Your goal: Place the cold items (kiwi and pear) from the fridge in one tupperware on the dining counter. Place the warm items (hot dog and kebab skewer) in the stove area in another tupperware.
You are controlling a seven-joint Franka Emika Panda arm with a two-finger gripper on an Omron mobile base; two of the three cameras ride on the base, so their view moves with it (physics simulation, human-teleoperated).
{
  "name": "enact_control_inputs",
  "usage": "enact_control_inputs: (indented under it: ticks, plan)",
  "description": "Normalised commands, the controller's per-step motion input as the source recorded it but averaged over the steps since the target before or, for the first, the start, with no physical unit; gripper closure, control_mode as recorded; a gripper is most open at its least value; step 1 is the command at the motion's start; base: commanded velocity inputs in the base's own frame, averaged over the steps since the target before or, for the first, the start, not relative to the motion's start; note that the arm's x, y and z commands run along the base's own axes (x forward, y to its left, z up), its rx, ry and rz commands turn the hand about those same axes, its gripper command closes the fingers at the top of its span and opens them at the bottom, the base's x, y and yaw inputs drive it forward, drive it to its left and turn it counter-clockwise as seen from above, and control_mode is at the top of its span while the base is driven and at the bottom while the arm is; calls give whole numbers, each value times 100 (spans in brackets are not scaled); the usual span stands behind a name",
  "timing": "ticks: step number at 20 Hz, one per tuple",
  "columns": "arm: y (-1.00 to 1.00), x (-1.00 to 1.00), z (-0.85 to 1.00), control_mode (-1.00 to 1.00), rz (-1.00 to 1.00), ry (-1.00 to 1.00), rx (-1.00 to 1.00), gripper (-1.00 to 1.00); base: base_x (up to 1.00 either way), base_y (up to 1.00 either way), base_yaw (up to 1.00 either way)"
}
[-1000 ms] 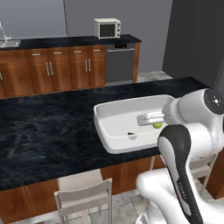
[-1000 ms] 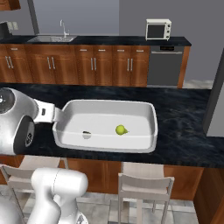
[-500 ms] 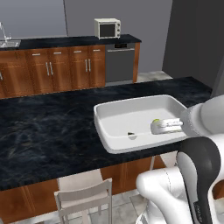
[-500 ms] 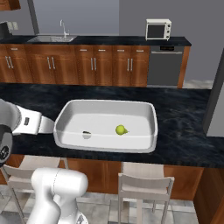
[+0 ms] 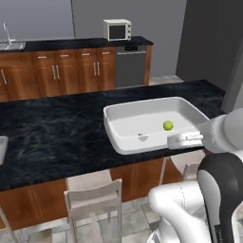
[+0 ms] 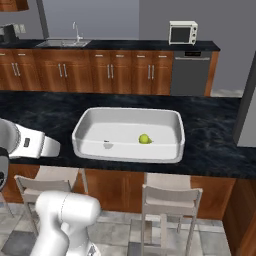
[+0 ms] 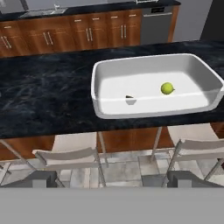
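Note:
A white tupperware (image 5: pixel 114 127) (image 6: pixel 85 131) (image 7: pixel 97 83) stands on the dark dining counter (image 5: pixel 52 137). Inside it lies a yellow-green pear (image 5: pixel 167 125) (image 6: pixel 144 139) (image 7: pixel 166 88). Left of the pear sits a small dark lump (image 7: pixel 130 99); I cannot tell whether it is the kiwi. My gripper (image 7: pixel 113 179) hangs off the counter's front edge, over the stools, facing the tupperware; its fingertips (image 7: pixel 41 178) stand wide apart, open and empty. In the left base view the hand (image 5: pixel 182 140) is level with the tupperware's near rim. The hot dog and kebab skewer are out of view.
Two stools (image 7: pixel 70 157) (image 7: pixel 197 146) stand under the counter's front edge. A back counter with wooden cabinets (image 6: pixel 100 75), a sink (image 6: pixel 62 43), a microwave (image 6: pixel 182 32) and a dishwasher (image 6: pixel 190 75) lines the far wall. A white rim (image 5: pixel 2 149) shows at the counter's left end.
My arm has drawn back from over the tupperware toward the counter's front edge. The pear and the dark lump stay where they were. The gripper stays open.

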Motion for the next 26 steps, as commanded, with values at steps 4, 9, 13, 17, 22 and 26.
enact_control_inputs:
  ticks: [4,9,13,17,22,26]
  plan:
    - [0,0,0,100,0,0,0,-100,-83,96,10]
    - [0,0,0,100,0,0,0,-100,-57,100,13]
    - [0,0,0,100,0,0,0,-100,-31,100,9]
    - [0,0,0,100,0,0,0,-100,-23,100,5]
    - [0,0,0,100,0,0,0,-100,-22,100,3]
    - [0,0,0,100,0,0,0,-100,-20,100,2]
